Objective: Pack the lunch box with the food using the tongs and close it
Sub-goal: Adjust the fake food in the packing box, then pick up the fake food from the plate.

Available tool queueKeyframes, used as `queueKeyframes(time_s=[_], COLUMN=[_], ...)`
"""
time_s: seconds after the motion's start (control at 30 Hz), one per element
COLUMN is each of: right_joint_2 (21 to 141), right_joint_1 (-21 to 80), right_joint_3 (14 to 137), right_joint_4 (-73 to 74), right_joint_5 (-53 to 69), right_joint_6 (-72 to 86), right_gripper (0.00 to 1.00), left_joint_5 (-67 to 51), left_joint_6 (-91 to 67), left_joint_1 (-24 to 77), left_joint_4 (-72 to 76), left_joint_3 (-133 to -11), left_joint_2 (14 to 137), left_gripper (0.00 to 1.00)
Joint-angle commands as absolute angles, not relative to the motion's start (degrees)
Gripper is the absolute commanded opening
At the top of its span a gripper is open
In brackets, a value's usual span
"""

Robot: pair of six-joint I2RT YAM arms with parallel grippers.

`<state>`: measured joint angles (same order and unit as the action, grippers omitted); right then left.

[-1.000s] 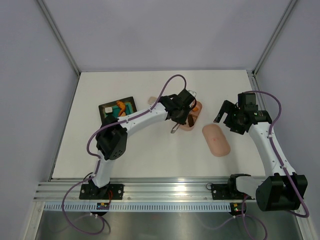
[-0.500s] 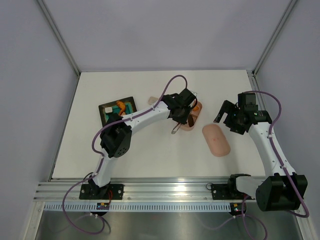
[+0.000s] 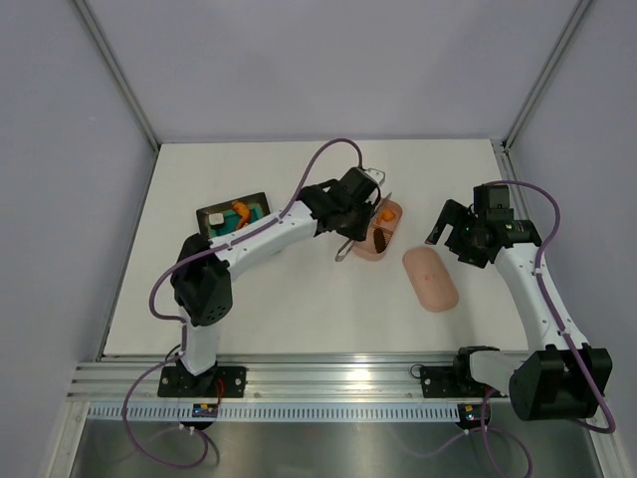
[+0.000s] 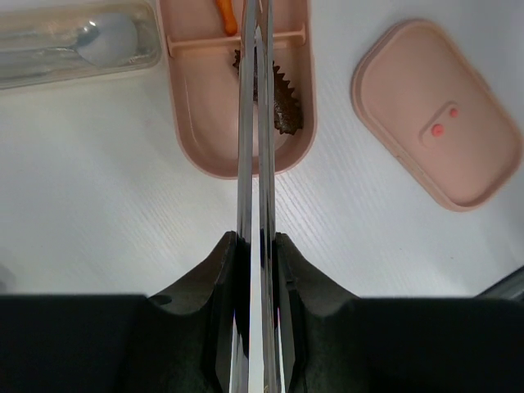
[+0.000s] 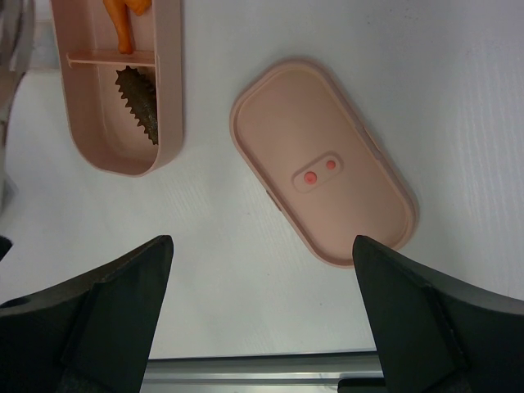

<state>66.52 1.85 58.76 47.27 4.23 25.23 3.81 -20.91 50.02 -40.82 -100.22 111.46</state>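
Lunch box [image 4: 196,106] sits open on the worktop [image 3: 299,299]. An orange piece [image 4: 226,16] lies beyond the divider, a brown serrated piece [image 4: 280,102] in the nearer compartment. The lid [image 4: 438,115] lies beside the box, apart from it, spots up. Left hand [image 4: 255,241] is clamped on the tongs [image 4: 255,155], which reach over the box. Right hand [image 5: 262,246] is spread wide and empty.

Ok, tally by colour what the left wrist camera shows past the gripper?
Pink: 2 (lunch box, lid)
Orange: 1 (food stick)
Brown: 1 (serrated food piece)
Silver: 1 (tongs)
Clear: 1 (case, contents not counted)
Total: 6
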Motion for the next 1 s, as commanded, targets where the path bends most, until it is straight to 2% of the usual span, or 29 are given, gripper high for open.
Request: queueKeyframes(time_s=[0.0, 0.17, 0.27, 0.6, 0.83, 0.97], right_joint_2=[66.01, 65.66, 65.48, 63.98, 63.72, 63.19], right_joint_1=[1.76, 1.76, 1.85, 1.93, 1.93, 1.85], right_joint_3=[59.68, 59.85, 59.85, 61.52, 60.38, 59.77], right_joint_4=[46.06, 46.58, 46.32, 46.58, 46.14, 45.88], right_joint_5=[5.36, 4.92, 5.1, 5.62, 6.94, 7.47], right_joint_6=[24.26, 23.91, 23.82, 24.0, 24.34, 24.26], right_gripper=[0.99, 0.99, 0.99, 0.99, 0.99, 0.99], left_joint_5=[4.12, 7.37, 10.1, 13.89, 11.61, 8.53], left_joint_6=[-20.3, -24.07, -26.1, -33.22, -32.7, -29.98], left_joint_1=[49.75, 48.96, 46.42, 32.0, 20.94, 14.25], left_joint_4=[-37.53, -40.77, -42.01, -46.49, -48.43, -49.04], left_joint_3=[-99.06, -96.6, -93.35, -78.41, -70.76, -70.66], left_joint_2=[105.21, 100.12, 93.99, 75.34, 72.78, 73.65], left_gripper=[0.2, 0.13, 0.13, 0.24, 0.23, 0.24])
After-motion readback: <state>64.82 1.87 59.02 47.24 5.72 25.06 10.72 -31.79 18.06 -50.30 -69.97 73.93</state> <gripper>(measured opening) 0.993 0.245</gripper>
